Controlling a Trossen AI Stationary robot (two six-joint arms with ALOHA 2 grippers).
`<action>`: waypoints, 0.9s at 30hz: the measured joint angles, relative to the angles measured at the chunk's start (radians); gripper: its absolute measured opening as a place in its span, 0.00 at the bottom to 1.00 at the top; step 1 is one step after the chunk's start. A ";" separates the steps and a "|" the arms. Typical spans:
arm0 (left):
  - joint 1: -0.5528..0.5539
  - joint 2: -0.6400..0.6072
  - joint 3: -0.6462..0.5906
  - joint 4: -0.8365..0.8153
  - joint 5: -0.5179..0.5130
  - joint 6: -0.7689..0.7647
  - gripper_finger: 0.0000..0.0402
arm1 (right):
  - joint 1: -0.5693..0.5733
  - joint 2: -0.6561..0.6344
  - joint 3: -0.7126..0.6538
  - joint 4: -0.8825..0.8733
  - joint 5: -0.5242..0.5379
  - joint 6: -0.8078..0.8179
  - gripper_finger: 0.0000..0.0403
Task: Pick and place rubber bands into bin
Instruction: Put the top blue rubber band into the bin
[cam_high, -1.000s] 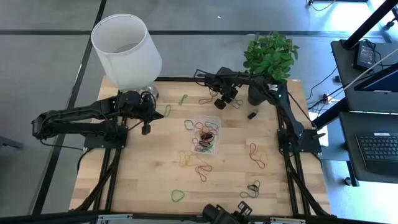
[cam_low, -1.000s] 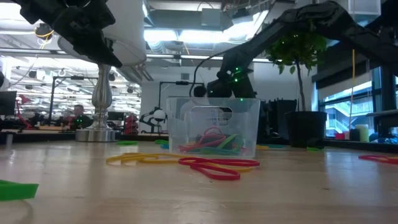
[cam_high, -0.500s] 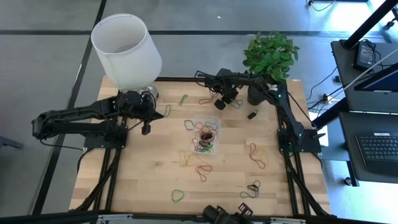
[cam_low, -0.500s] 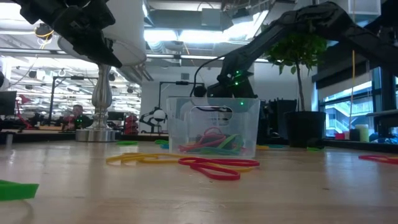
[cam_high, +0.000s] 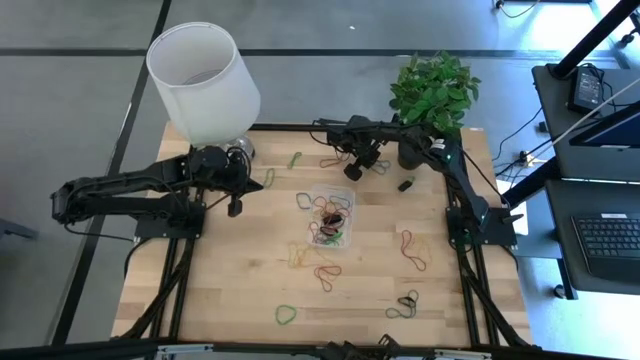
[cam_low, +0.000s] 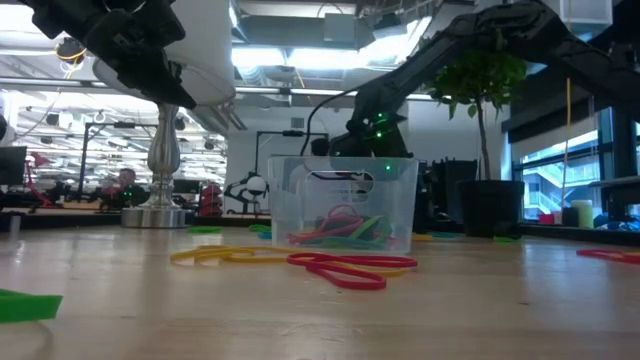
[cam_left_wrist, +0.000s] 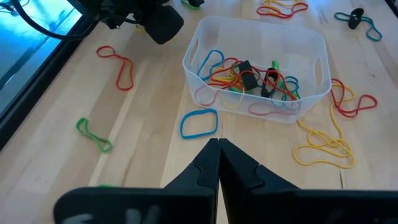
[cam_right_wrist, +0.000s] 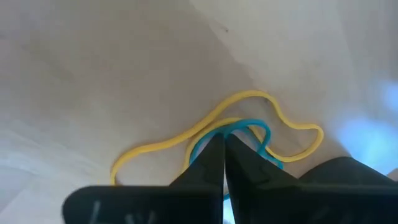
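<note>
Wooden table (cam_high: 240, 290) holds scattered bands and the clear bin (cam_high: 331, 213). Right gripper (cam_right_wrist: 224, 163), at the far edge, pinches a blue band (cam_right_wrist: 249, 132) over a yellow one (cam_right_wrist: 205, 134); left gripper (cam_left_wrist: 218, 167) hangs closed, empty.

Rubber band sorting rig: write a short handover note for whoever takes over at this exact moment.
Right gripper: shut, down at the table's far side beyond the bin, pinching a blue rubber band lying with a yellow rubber band; whether it has a firm hold is unclear.
Left gripper: shut, empty, waiting near the lamp base.
Done: several bands already in the bin.
Left: many loose bands around the table, including a blue loop beside the bin, a red band and a green band.
</note>
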 joint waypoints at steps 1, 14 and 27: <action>0.000 0.000 0.000 0.000 0.000 0.000 0.01 | 0.005 0.000 0.000 0.000 0.002 0.000 0.02; 0.000 0.000 0.000 0.003 0.000 0.000 0.00 | 0.070 -0.148 0.031 -0.075 0.056 0.033 0.00; -0.001 0.000 0.000 0.003 0.000 0.000 0.01 | 0.196 -0.376 0.034 -0.095 0.224 0.053 0.00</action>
